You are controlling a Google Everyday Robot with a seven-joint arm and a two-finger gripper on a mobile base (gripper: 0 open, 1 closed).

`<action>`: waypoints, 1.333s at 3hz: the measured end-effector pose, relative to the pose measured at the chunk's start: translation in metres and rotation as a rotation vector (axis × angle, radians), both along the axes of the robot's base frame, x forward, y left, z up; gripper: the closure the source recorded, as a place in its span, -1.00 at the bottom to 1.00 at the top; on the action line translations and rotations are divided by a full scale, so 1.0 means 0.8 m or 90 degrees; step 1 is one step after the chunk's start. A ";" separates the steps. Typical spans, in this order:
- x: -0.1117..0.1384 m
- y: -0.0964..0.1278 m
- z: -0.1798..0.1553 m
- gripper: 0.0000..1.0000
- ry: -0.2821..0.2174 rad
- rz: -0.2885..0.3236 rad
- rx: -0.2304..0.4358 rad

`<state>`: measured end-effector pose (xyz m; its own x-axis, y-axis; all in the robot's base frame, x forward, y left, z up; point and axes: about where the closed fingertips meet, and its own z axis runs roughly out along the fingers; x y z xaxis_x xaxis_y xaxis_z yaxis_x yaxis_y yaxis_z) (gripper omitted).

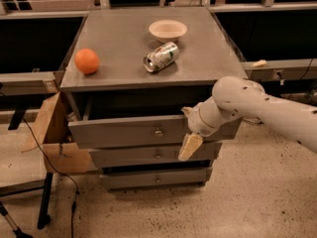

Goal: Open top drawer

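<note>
The top drawer stands partway out under the cabinet top. The gripper hangs pointing down just right of the drawer's brass knob, across the front panel's lower edge. It is almost fully open.

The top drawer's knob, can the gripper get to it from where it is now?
Probably yes. The gripper hangs in front of the cabinet, just beside and slightly below the knob on the top drawer, and nothing stands between them. The drawer is partly pulled out.
</note>
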<state>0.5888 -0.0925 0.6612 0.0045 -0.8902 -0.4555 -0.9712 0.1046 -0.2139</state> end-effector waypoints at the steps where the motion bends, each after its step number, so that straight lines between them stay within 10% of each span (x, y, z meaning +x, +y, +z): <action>1: -0.002 -0.003 -0.004 -0.58 0.007 -0.002 -0.011; 4: -0.004 -0.007 0.020 0.79 0.007 -0.007 -0.019</action>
